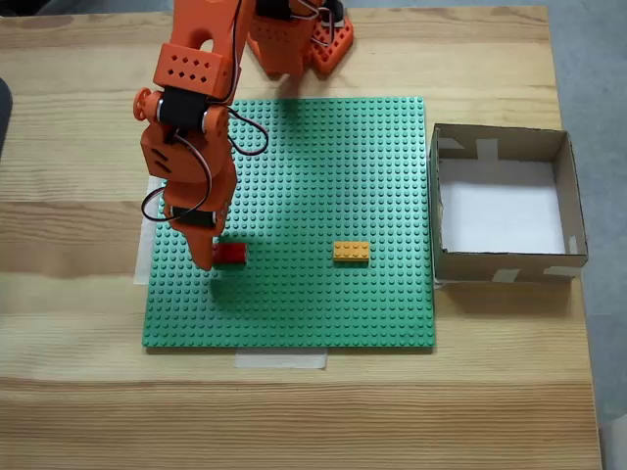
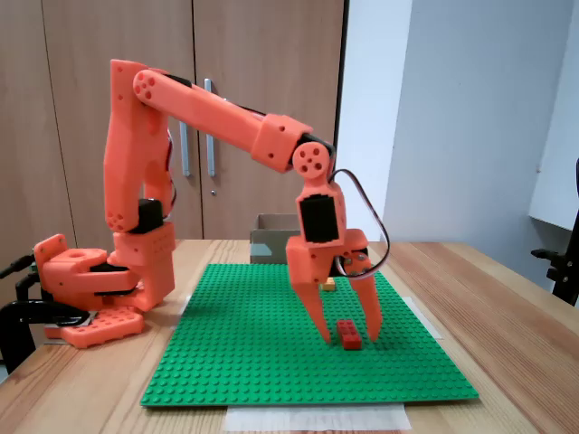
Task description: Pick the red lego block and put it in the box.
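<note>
Pale wooden table [image 1: 78,392], grain running left to right in the top-down fixed view; a green studded baseplate [image 1: 323,166] fills its middle, with a strip of pale tape [image 1: 280,359] at the plate's lower edge. Grey floor shows along the right side of that frame.

Side-on fixed view — wooden cabinet doors [image 2: 262,54] with metal handles fill the upper left, a plain white wall [image 2: 470,117] the right.

The orange arm [image 2: 217,113] reaches from its base [image 2: 90,289] at lower left of the side view and bends down over the plate. The gripper [image 2: 346,338] is partly open, its two fingers straddling the red lego block [image 2: 348,334], which sits on the studs between them. Contact with either finger is hard to judge; the block looks free. From above, the red lego block [image 1: 231,254] lies left of centre, half hidden by the gripper [image 1: 210,257].

An orange-yellow brick [image 1: 352,251] sits well apart, toward the plate's middle.

The box [image 1: 568,196] — brown cardboard, white bottom, taped walls — stands just off the plate's right edge from above.
</note>
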